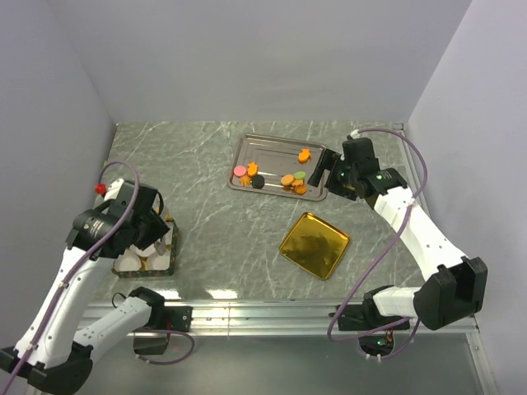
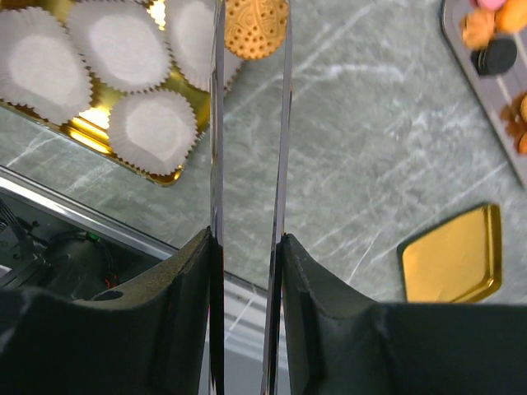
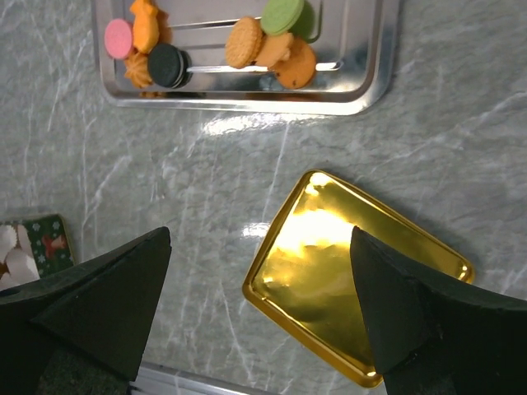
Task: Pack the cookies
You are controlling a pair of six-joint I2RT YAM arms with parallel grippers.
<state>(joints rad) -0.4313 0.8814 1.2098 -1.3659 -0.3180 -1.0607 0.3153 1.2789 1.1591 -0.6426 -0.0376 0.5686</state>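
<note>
The cookies [image 1: 290,182] lie on a steel tray [image 1: 263,148] at the back. In the right wrist view they show as orange rounds [image 3: 244,42], a pink one [image 3: 118,38], a green one [image 3: 282,15] and a black one [image 3: 167,66]. My right gripper [image 3: 259,239] is open and holds nothing, above the table between the tray and a gold lid [image 3: 362,280]; in the top view it [image 1: 323,170] hangs by the tray's right edge. My left gripper [image 2: 247,239] is shut on clear tongs [image 2: 216,123], whose tips pinch a tan round cookie [image 2: 257,25] over the box of paper cups [image 2: 123,74].
The box with white paper cups [image 1: 148,257] stands at the front left, under my left wrist. The gold lid [image 1: 314,244] lies flat right of centre. Grey walls close the table at the back and both sides. A metal rail [image 1: 272,311] runs along the near edge.
</note>
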